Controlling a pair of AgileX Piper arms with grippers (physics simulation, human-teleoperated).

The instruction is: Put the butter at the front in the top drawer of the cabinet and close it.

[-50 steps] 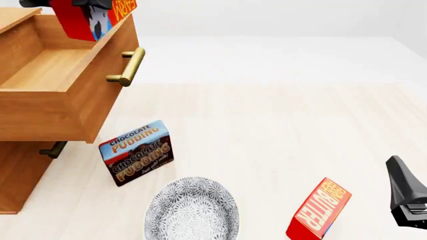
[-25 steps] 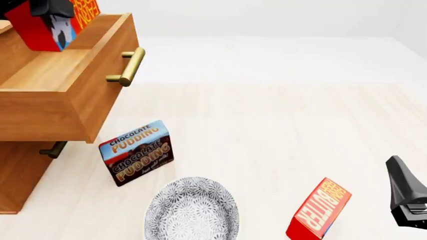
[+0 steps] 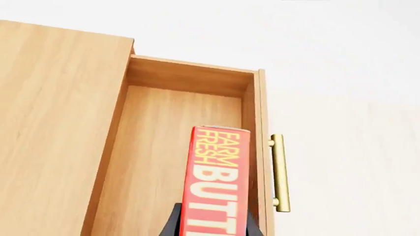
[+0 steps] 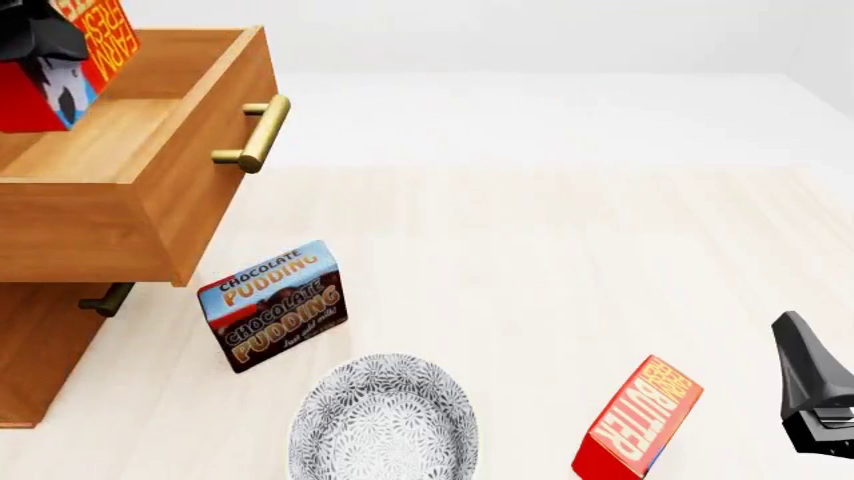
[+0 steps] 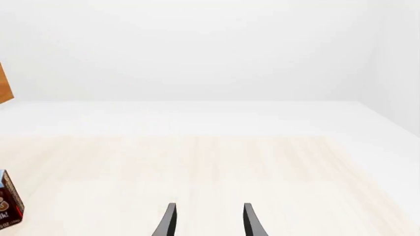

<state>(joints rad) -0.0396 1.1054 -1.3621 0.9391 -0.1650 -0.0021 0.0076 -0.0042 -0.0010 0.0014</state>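
The butter (image 4: pixel 54 70), a red carton with orange lettering, hangs tilted over the open top drawer (image 4: pixel 127 150) of the cabinet (image 4: pixel 40 340) at the far left. My left gripper (image 4: pixel 40 35) is shut on it from above. In the left wrist view the butter (image 3: pixel 217 177) stands between the black fingers (image 3: pixel 172 223), above the drawer's bare floor (image 3: pixel 164 147) and close to the front wall with the brass handle (image 3: pixel 280 172). My right gripper (image 4: pixel 807 390) waits open at the near right, its gap (image 5: pixel 208 221) holding nothing.
A second alike butter carton (image 4: pixel 641 420) stands at the near right beside the right gripper. A Chocolate Pudding box (image 4: pixel 274 303) stands in front of the cabinet, and a patterned bowl (image 4: pixel 384 420) sits near the front edge. The lower drawer's handle (image 4: pixel 104 298) shows under the open drawer.
My left gripper has carried the butter leftward, from over the drawer's front wall to above the drawer's inside. The right arm has not moved.
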